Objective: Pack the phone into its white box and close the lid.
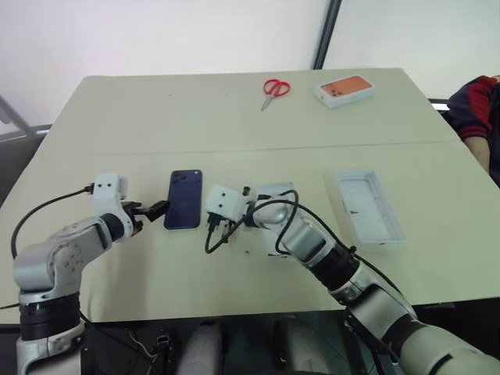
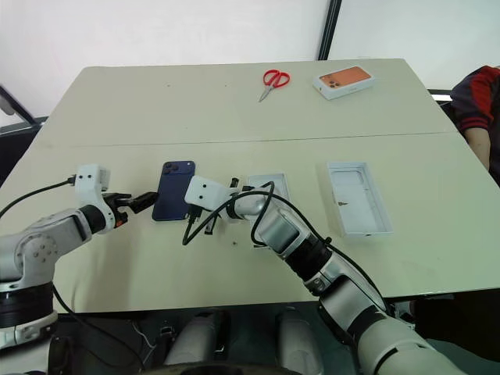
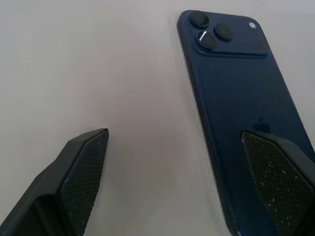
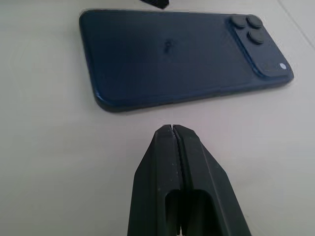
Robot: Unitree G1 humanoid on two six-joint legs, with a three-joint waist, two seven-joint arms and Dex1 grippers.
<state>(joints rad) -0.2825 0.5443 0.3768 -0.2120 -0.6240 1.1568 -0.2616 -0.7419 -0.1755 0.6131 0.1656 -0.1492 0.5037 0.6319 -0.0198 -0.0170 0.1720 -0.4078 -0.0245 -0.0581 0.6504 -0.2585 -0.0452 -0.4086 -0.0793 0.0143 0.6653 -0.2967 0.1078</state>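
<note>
Pale beige rectangular table (image 1: 234,101) carries: dark navy glossy phone (image 1: 184,199) flat between both grippers' fingers; white cardboard tray (image 1: 369,206) off to the right; red-handled scissors (image 1: 274,90), orange-pictured white box (image 1: 344,90) well beyond them.

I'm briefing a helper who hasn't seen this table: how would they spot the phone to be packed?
On the beige table, look at the near half between the two grippers. The phone lies flat there, back up: slim, dark navy, camera cluster at its far corner, unlike the white orange-pictured box at the far edge.

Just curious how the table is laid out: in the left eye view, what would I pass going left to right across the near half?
left gripper → phone → right gripper → white box, partly behind the arm → lid.
</note>
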